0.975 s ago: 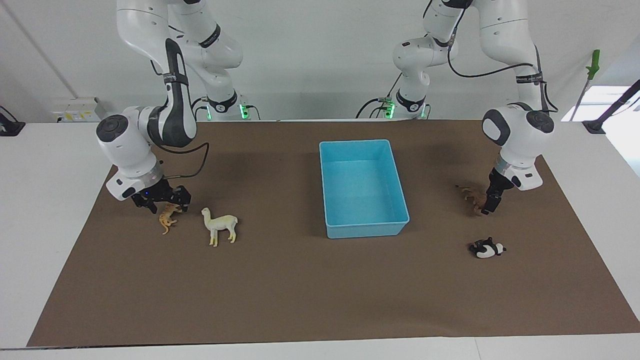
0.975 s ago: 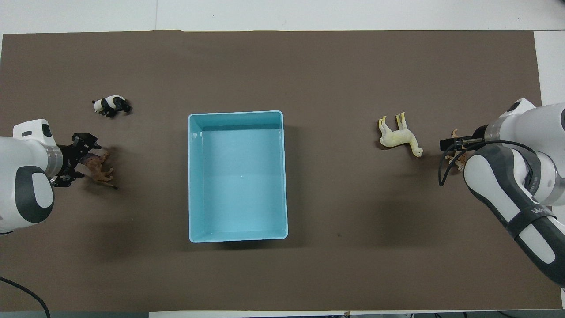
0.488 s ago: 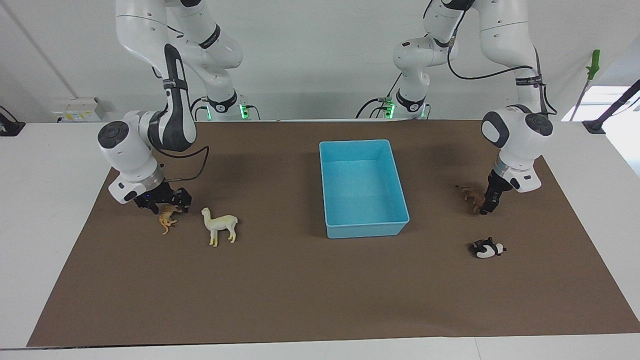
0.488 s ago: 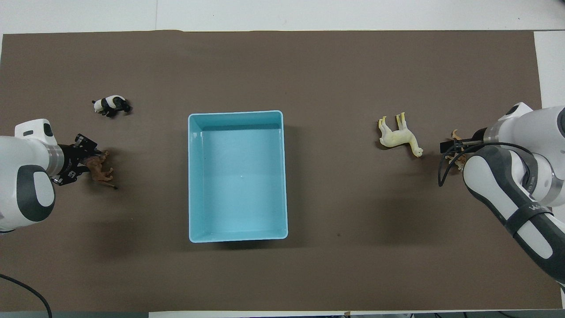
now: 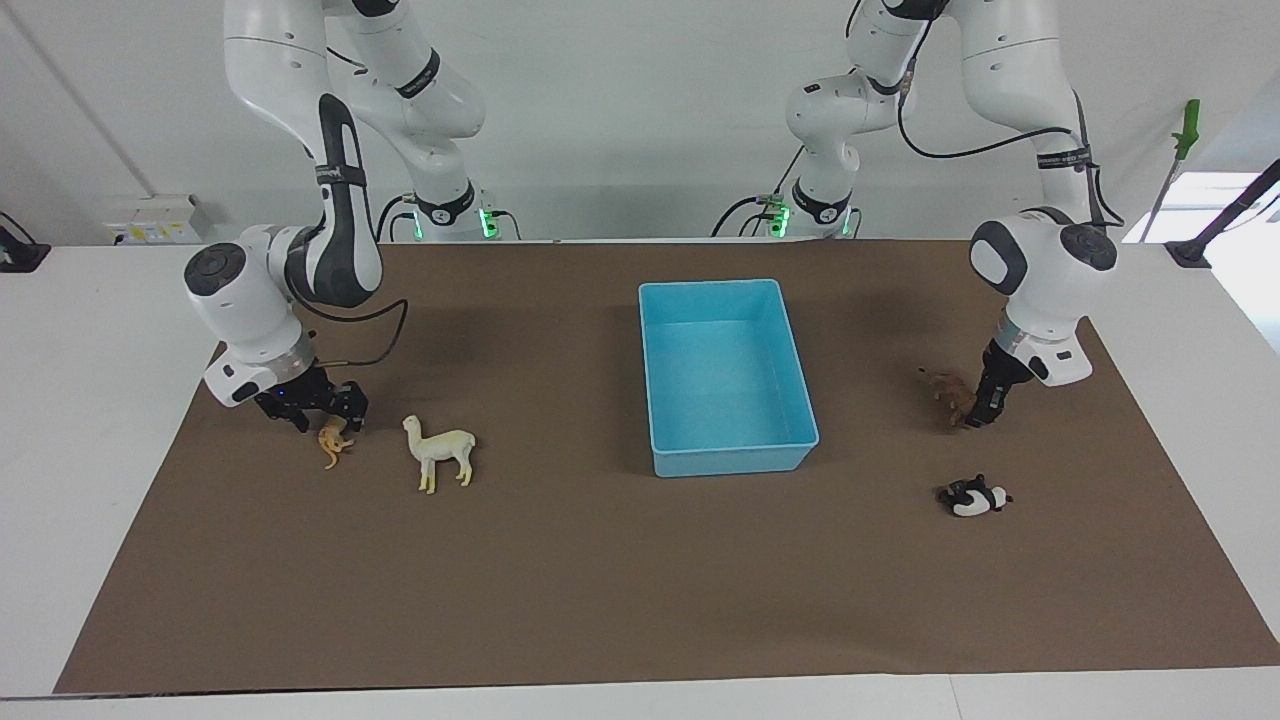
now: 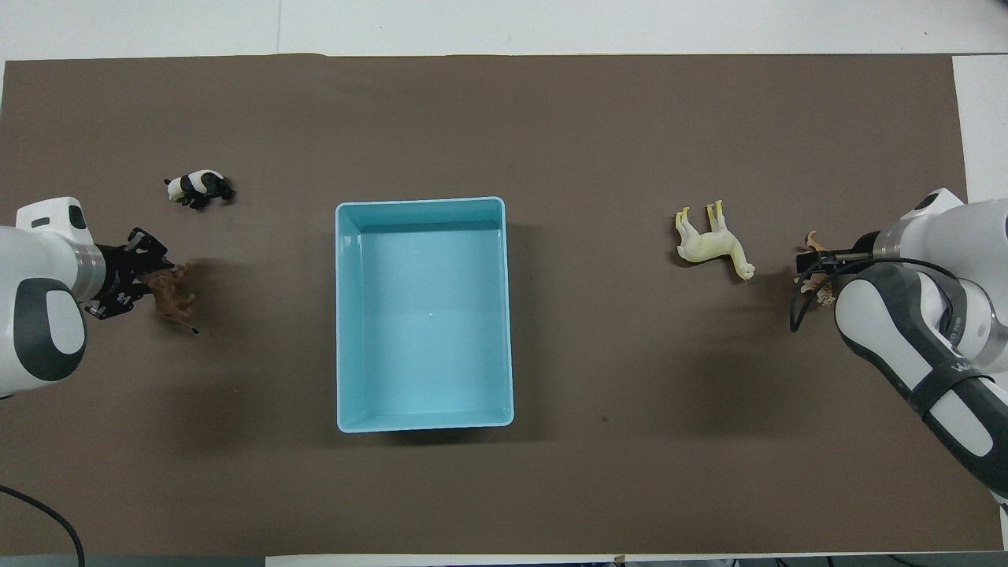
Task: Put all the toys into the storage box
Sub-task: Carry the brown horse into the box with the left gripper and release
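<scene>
From the facing view, the right gripper [image 5: 322,418] is low over the desk [image 5: 600,580] at the right arm's end, closing on the orange tiger [image 5: 333,442], which still rests on the brown mat. The white alpaca [image 5: 440,450] lies on its side just beside it, toward the box. The left gripper [image 5: 982,412] is down at the left arm's end with the brown lion [image 5: 948,392] pinched at its tip; I judge it shut on the toy, though whether the lion is off the mat I cannot tell. The panda [image 5: 974,497] lies on its side, farther from the robots than the lion. The blue box [image 5: 727,455] sits mid-desk between the two arms, empty.

From overhead, the box [image 6: 424,205] has its long axis running away from the robots, so each arm meets a long wall first. The lion [image 6: 172,290] sticks out of the left gripper [image 6: 146,272] toward the box; the tiger [image 6: 815,272] is mostly hidden under the right gripper [image 6: 811,264]. The panda [image 6: 198,187] and alpaca [image 6: 713,244] each lie nearest the arm already working that end.

Count: four toys, one box, none inside yet. Once loaded, each gripper, I reckon, needs a lift and a sideways carry toward the middle, clearing the rim.
</scene>
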